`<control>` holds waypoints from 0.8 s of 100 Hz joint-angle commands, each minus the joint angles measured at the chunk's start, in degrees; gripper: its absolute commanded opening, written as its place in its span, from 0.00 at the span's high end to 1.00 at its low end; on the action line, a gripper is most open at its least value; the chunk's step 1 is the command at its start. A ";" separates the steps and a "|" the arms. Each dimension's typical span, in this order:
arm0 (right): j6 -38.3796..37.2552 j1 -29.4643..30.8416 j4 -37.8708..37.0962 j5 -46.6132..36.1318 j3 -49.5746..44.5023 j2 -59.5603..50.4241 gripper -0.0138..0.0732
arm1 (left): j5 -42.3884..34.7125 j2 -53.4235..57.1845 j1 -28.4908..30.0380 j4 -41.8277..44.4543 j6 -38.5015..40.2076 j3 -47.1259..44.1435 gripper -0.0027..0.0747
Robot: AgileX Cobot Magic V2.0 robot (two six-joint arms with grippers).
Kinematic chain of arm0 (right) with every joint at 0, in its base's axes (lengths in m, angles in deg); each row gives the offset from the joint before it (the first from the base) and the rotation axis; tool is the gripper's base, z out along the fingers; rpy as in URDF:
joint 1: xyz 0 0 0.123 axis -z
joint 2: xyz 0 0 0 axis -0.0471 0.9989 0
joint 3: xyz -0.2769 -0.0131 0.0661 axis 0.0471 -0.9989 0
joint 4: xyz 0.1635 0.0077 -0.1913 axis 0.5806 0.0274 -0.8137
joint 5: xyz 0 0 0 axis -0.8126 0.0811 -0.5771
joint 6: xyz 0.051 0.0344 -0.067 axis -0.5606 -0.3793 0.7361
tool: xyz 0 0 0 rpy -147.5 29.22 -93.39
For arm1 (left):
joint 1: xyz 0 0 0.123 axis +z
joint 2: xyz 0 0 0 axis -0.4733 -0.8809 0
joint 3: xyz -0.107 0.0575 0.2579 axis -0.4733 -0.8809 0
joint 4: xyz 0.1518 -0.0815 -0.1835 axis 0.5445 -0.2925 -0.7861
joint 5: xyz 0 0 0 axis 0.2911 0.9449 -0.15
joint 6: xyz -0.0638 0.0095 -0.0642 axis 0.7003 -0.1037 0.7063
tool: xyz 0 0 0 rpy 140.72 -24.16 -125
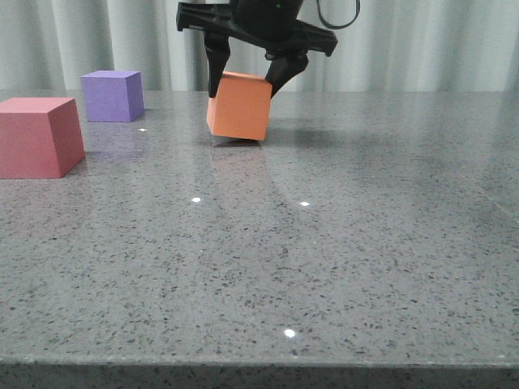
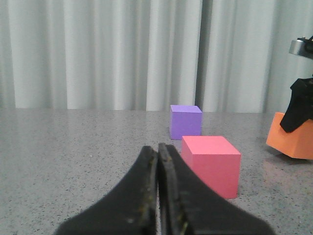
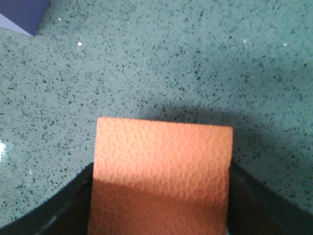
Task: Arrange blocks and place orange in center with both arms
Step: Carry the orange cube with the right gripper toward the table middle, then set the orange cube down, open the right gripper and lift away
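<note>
The right gripper [image 1: 247,79] clamps the tilted orange cube [image 1: 240,107] only near its top, so it may twist or slip onto the worktop [image 1: 340,243], while the left gripper [image 2: 158,196] sits closed and empty.

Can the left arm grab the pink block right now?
Probably not yet. The left gripper is shut, so it must open first. Nothing stands between it and the pink block; the purple block sits behind it.
</note>
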 commanded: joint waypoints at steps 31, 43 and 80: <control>-0.29 -0.04 -0.49 -1.95 2.36 -3.17 0.09 | -4.61 2.11 0.13 0.05 0.54 -2.39 0.99; -0.29 -0.04 -0.49 0.48 4.45 -3.61 0.09 | -4.61 2.11 0.13 0.05 0.54 -2.39 0.99; 7.70 0.78 -1.72 5.25 7.83 -11.94 0.09 | -4.61 2.11 0.13 0.05 0.54 -2.39 0.99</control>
